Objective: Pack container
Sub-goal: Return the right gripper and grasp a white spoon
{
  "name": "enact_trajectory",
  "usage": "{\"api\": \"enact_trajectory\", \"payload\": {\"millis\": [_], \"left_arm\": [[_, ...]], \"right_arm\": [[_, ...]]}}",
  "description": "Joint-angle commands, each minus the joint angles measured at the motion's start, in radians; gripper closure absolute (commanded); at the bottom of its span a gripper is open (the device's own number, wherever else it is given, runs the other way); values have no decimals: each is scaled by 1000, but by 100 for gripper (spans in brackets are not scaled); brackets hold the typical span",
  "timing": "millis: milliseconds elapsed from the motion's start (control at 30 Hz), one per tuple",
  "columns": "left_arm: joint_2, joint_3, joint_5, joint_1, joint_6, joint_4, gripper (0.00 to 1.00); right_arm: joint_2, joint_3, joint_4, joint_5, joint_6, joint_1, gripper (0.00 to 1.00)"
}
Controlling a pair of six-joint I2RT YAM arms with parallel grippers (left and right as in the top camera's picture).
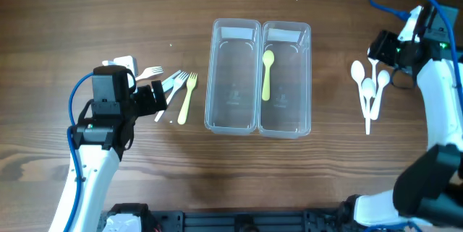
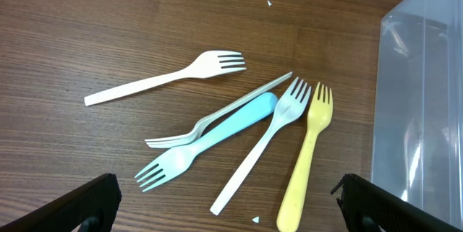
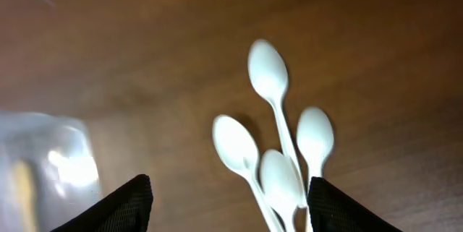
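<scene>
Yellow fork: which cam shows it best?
Left wrist: the yellow fork is large and sharp, tines and handle clear. Overhead shows it whole but small, left of the container. Right wrist misses it.

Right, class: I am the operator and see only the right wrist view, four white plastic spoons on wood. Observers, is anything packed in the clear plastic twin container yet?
Observer: Yes. One pale yellow plastic spoon lies in the right tub of the clear plastic twin container; the left tub is empty.
Operator: Any forks about?
Observer: Five plastic ones lie left of the container: three white forks, a light blue fork and a yellow fork.
Operator: And the other arm?
Observer: The left gripper hovers open over those forks, holding nothing.
</scene>
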Motion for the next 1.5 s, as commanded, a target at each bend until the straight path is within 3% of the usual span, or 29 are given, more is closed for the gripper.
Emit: {"api": "enact_trajectory", "payload": {"millis": [0,300,567,767,1000,1300,1467], "left_arm": [[2,19,-10,-3,23,0,0],[2,19,-10,-3,23,0,0],[2,19,-10,-3,23,0,0],[2,19,-10,-3,23,0,0],[2,19,-10,-3,23,0,0],[2,19,-10,-3,23,0,0],[2,19,-10,-3,23,0,0]], "right_arm": [[86,7,-35,-11,-114,8,33],[299,7,-124,-15,-158,9,60],[345,6,-124,-15,-182,9,61],[345,6,-134,23,-180,29,73],[345,6,-126,138,-153,127,74],[345,5,-111,119,-100,132,76],[351,3,-113,101,10,132,76]]}}
